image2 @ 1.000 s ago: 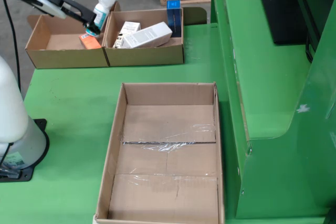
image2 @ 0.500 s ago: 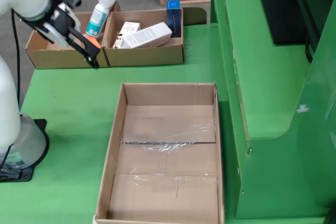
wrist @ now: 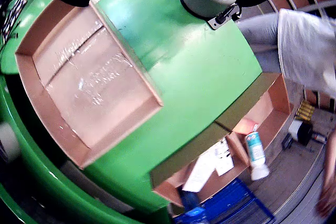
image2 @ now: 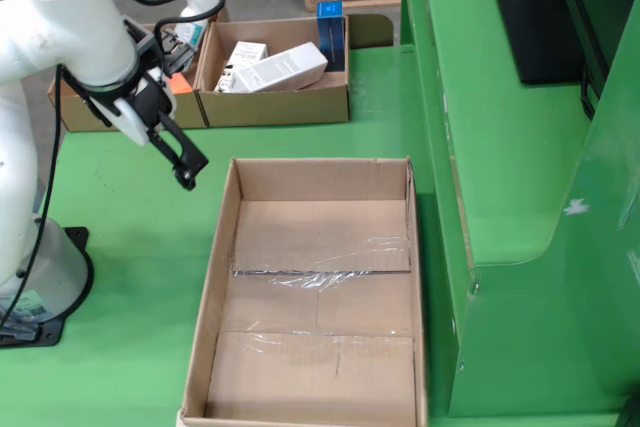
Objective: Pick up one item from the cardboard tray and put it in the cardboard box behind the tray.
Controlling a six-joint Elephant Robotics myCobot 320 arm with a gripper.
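- In the still view, I see my white robot arm (image2: 70, 37) at the upper left, with its black gripper (image2: 178, 159) hanging over the green counter (image2: 130, 247), just left of the top left corner of the big, shallow brown cardboard tray (image2: 315, 297).
- The tray looks empty to me. I only see shiny clear tape on its floor.
- The items sit in the smaller brown cardboard box (image2: 275, 97) at the top of that view: a long white carton (image2: 280, 69), a small white box (image2: 240, 54) and a blue box (image2: 331, 27) standing up at its right end.
- In the moving view, a white bottle with a teal label (wrist: 255, 153) lies in the box at the lower right.
- To do this step well, I think I should go straight above one item, the long white carton looks easiest, then come down slowly and stay away from the box walls.
- The gripper holds nothing and touches nothing. I cannot tell how wide it is open, because it looks like one dark shape.
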